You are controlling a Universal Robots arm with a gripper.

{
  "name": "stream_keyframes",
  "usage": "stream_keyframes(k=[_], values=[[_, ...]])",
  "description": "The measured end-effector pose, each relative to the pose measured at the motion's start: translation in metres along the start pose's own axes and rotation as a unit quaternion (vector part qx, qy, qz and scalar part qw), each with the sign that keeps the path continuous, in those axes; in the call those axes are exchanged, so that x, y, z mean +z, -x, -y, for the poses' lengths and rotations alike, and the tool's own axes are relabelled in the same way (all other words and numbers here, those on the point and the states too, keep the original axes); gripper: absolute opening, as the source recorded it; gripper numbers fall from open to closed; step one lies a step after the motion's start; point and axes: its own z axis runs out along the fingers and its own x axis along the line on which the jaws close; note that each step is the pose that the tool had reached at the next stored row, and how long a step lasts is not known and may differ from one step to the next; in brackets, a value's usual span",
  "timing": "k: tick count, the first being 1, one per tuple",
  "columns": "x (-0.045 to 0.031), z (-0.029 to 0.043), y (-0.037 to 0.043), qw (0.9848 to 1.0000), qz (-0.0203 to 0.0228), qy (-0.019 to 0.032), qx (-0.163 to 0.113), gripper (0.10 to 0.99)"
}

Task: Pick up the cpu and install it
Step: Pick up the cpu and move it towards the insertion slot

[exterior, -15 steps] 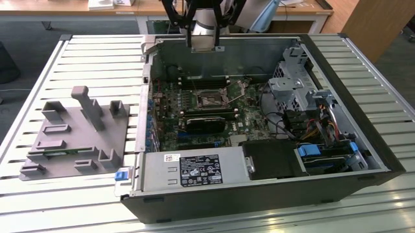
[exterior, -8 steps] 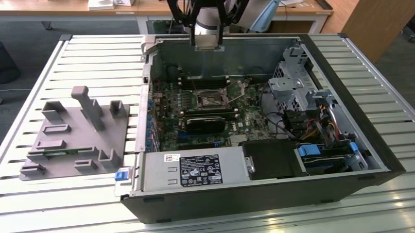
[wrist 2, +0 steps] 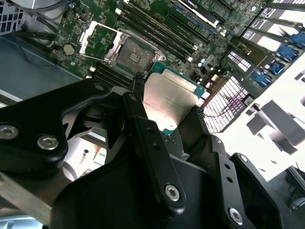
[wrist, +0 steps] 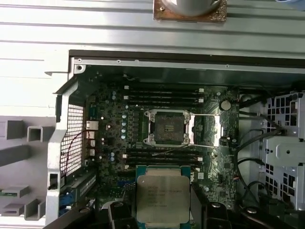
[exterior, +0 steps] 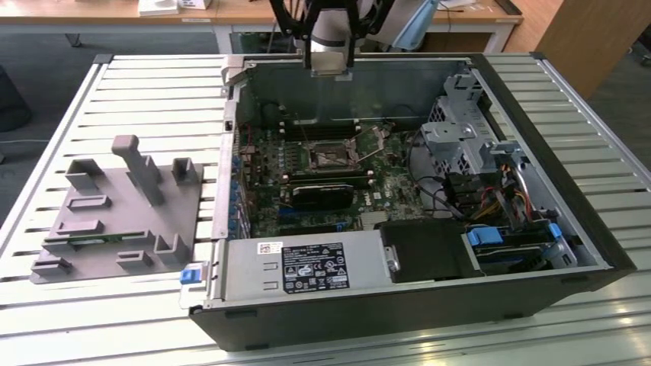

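One cpu (wrist 2: 171,98) in the gripper (wrist 2: 167,107), held in the air over the open computer case (exterior: 407,320).

We noted the fingers (wrist 2: 143,125) clamped on opposite edges of the chip, its metal top facing both wrist cameras and no part of it touching the motherboard (wrist: 109,138). The socket (wrist: 167,128) lay bare, its load frame (wrist: 208,130) swung open beside it. In the first wrist view the chip sat off to one side of the socket, with memory slots (wrist: 162,157) between them. We judged three risks. So thin an edge grip could let the chip slip or tilt. Any rotation or offset at the socket could bend its contacts. The open frame or the nearby cables (wrist: 252,138) could snag a finger.
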Motion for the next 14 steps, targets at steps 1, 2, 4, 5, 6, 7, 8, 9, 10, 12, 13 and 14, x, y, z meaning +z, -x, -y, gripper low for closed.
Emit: stream_keyframes(k=[1,2,4,5,6,7,8,9,10,12,13,14], values=[[0.0001,-0.0007,0.0005,1.0000,0.0000,0.0000,0.000,0.541],[0.0002,-0.0014,0.0010,1.0000,0.0000,0.0000,0.000,0.541],[0.0003,-0.0024,0.0018,1.0000,0.0000,0.0000,0.000,0.541],[0.0004,-0.0034,0.0027,1.0000,0.0000,0.0000,0.000,0.541],[0.0005,-0.0050,0.0037,1.0000,0.0000,0.0000,0.000,0.541],[0.0007,-0.0069,0.0046,1.0000,0.0000,0.0000,0.000,0.541],[0.0009,-0.0089,0.0058,1.0000,0.0001,0.0000,0.000,0.541],[0.0010,-0.0107,0.0068,1.0000,0.0000,0.0000,0.000,0.541],[0.0011,-0.0124,0.0081,1.0000,0.0000,0.0000,0.000,0.541],[0.0013,-0.0162,0.0117,1.0000,0.0000,0.0000,0.000,0.541],[0.0014,-0.0177,0.0135,1.0000,0.0000,0.0000,0.000,0.541],[0.0015,-0.0191,0.0154,1.0000,0.0000,0.0000,0.000,0.541]])
